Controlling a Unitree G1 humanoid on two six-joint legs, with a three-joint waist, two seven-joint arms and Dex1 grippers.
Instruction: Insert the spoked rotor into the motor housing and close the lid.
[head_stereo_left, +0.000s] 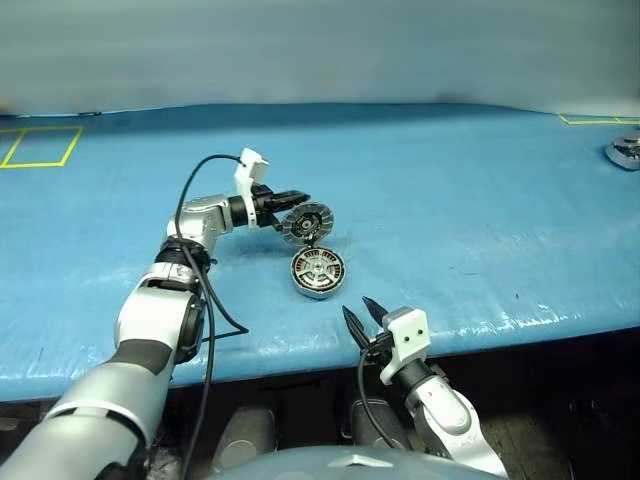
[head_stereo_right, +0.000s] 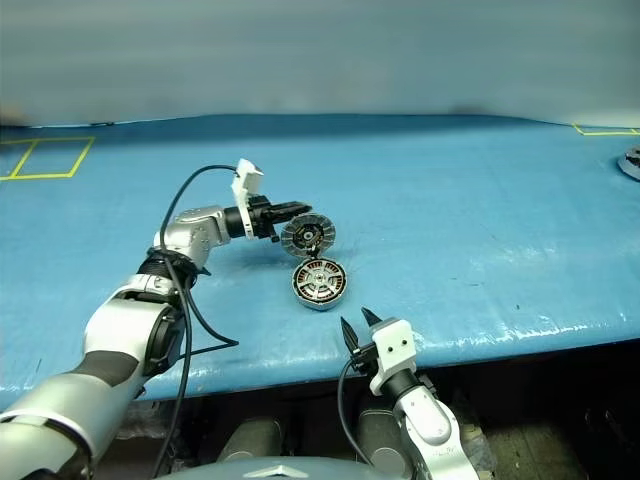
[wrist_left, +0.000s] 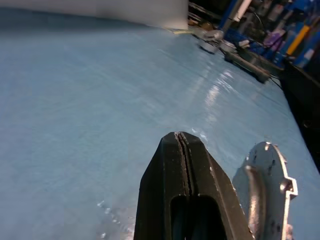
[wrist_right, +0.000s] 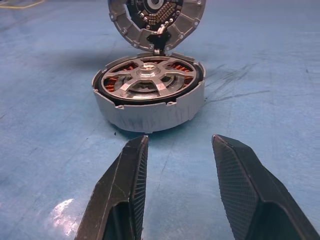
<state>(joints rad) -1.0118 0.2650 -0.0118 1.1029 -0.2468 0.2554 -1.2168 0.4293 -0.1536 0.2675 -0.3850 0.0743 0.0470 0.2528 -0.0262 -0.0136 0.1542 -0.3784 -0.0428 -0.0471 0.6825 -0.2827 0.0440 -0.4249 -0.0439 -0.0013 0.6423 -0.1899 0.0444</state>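
Round silver-grey metal motor housing (wrist_right: 149, 100) on blue table (head_stereo_left: 480, 200), silver-spoked rotor (wrist_right: 145, 83) seated inside. Grey hinged lid (head_stereo_left: 304, 224) upright. L gripper (head_stereo_left: 297, 197) pinched shut beside lid; R gripper (wrist_right: 180, 187) parted, empty, near housing.

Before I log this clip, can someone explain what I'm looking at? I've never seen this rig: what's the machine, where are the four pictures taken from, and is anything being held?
It is a humanoid robot with two arms, each ending in a gripper of two black fingers. Two pictures come from cameras in its head, looking down over a blue table. The other two come from a camera on each wrist.

On the table sits the round silver-grey motor housing, with the spoked rotor, silvery over copper windings, already seated inside. Its hinged round grey lid stands open and upright behind it.

The left gripper, fingers pressed shut, is right beside the lid, holding nothing. Whether it touches the lid is unclear. The right gripper hangs open near the table's front edge, facing the housing and empty.
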